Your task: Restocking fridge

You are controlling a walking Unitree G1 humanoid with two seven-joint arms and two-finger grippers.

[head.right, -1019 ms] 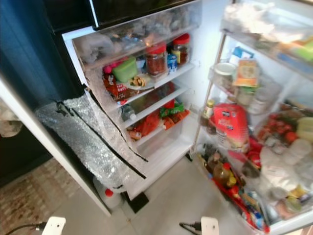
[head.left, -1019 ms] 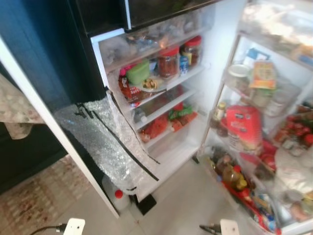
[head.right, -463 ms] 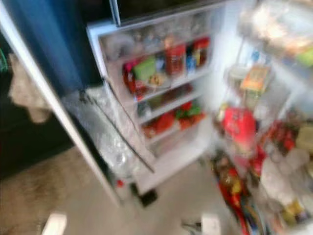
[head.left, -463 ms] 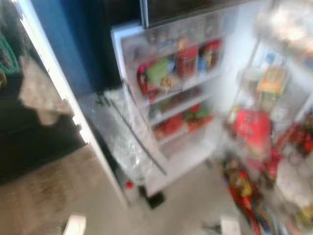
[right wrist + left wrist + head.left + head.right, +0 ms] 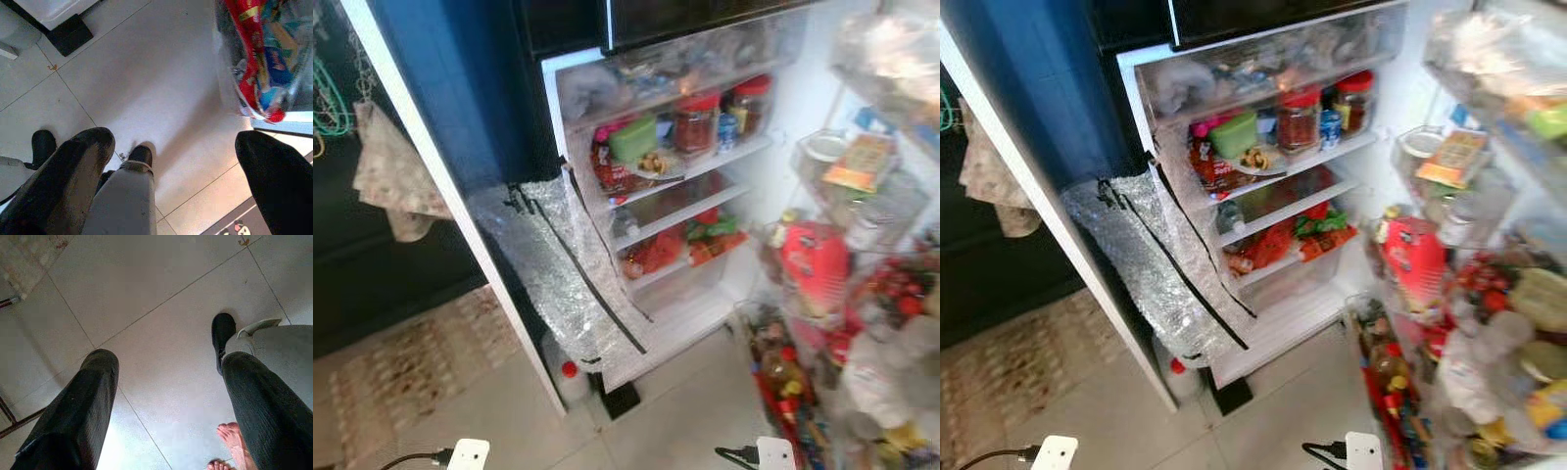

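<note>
The fridge [image 5: 744, 196] stands open in front of me. Its upper shelf [image 5: 700, 166] carries two red-lidded jars [image 5: 697, 122], a green tub [image 5: 633, 139] and a red packet. Red and green packets [image 5: 1278, 242] lie on a lower shelf. At the right, the door racks [image 5: 1449, 284] are crowded with a red bag [image 5: 815, 262], bottles and cartons. Both arms hang low over the tiled floor. My left gripper [image 5: 166, 362] is open, and so is my right gripper [image 5: 173, 142], neither holding anything.
A sheet of bubble wrap [image 5: 563, 274] hangs off the fridge's left edge, above a white jug with a red cap [image 5: 570, 377]. A patterned rug [image 5: 401, 377] lies to the left, under a hanging cloth [image 5: 391, 181]. A person's bare toes [image 5: 230, 435] are near my feet.
The camera has swung left and steadied, so the fridge sits further right and more of the rug shows. Nothing in the fridge has moved, and both arms hang as before.
</note>
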